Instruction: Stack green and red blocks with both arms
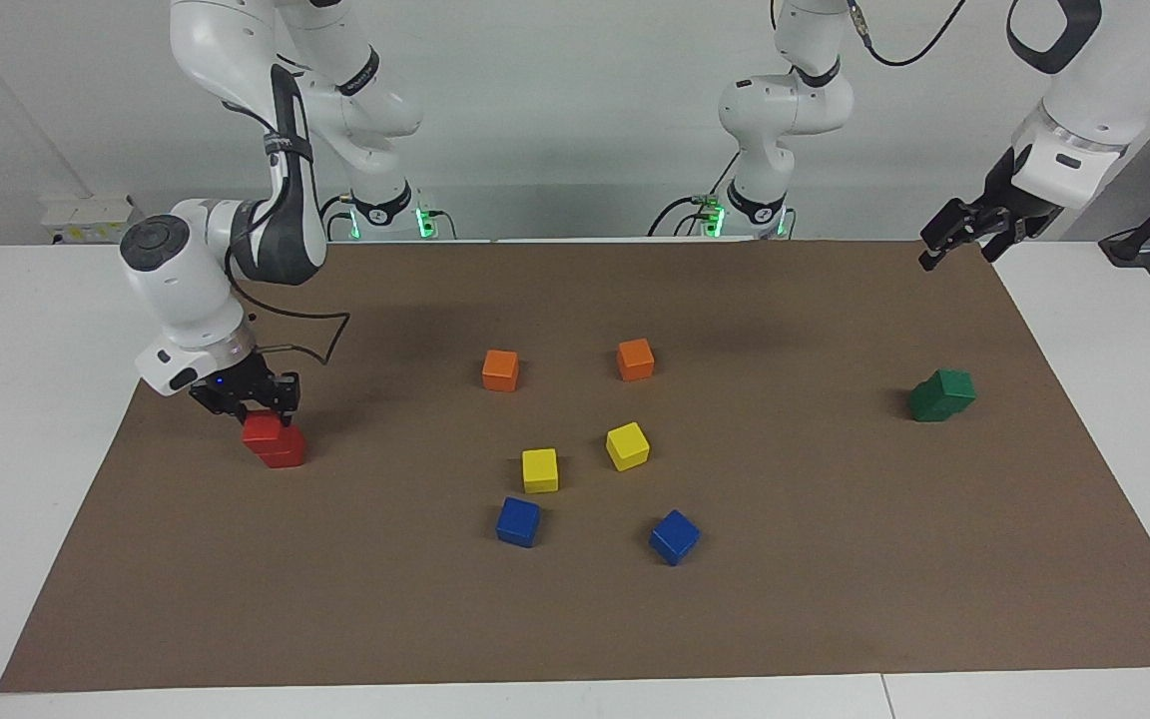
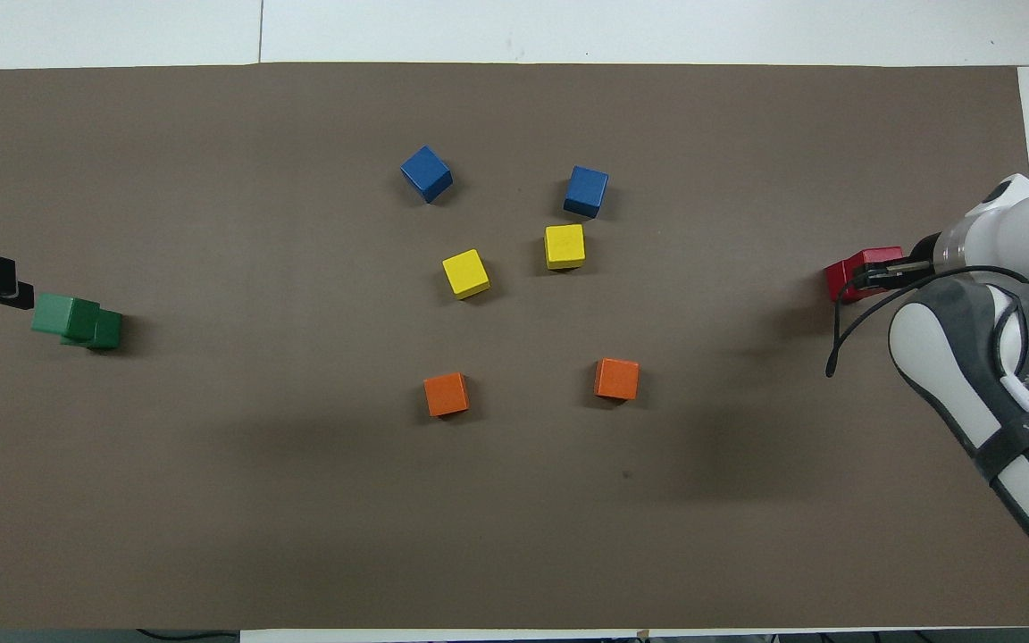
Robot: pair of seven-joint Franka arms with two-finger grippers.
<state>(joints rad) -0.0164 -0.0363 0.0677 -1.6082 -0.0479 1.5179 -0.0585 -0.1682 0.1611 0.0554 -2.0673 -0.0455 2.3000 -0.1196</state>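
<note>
From across the counter, my right pincer point(image 1: 254, 407) is clamped on the upper red block point(image 1: 260, 429), which rests on the lower red block point(image 1: 284, 449). My left pincer point(image 1: 956, 240) hangs spread apart, high over the mat's edge.

From above, the two green blocks point(image 2: 75, 320) sit stacked toward my left arm's end, the red pair point(image 2: 854, 272) toward my right arm's end.

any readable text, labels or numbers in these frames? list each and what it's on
White lettering on the grey strap of the right arm, overhead view: partly legible, only fragments such as "WA" show; the rest is too blurred to read.
Blocks (red, green, orange, yellow, blue): no markings.
Brown mat: no text.
Nothing else legible.
</note>
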